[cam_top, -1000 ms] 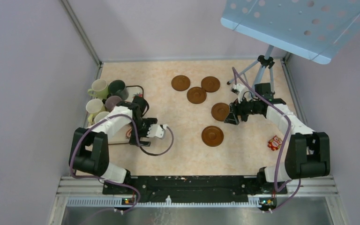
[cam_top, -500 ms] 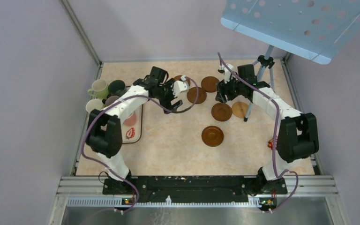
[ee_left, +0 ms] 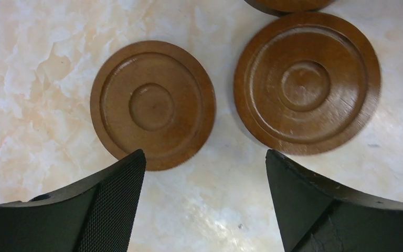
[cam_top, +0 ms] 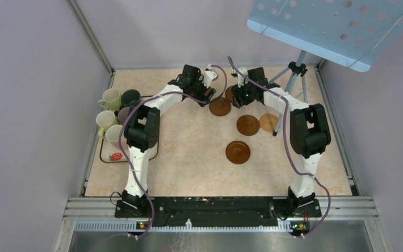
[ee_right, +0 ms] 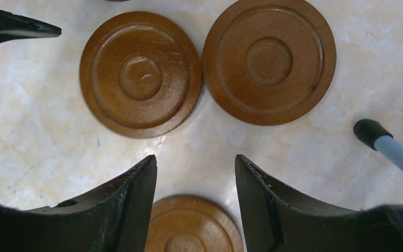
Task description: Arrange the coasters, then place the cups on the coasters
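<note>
1. Left gripper (ee_left: 203, 157) hangs with its jaws wide and nothing between them, over two coasters (ee_left: 152, 105) at the table's 12 o'clock. The right gripper (ee_right: 195, 160) beside it has a narrower gap, also holding nothing.
2. The cups (cam_top: 110, 98) crowd the 9 o'clock edge on a tray (cam_top: 107, 157). A tripod leg (ee_right: 393, 152) comes down near 2 o'clock. Bare tabletop (cam_top: 189, 173) runs from the nearest coaster (cam_top: 237, 152) to the 6 o'clock edge.
3. The top view shows four coasters whole, three dark brown and one tan coaster (cam_top: 268, 122). Others are partly hidden under the grippers. Five cups show.
4. The coasters are round and wood-like, with turned rings and a centre dimple. The tabletop is marbled beige. The fingers (ee_left: 110, 210) are black, one with a mesh texture.
</note>
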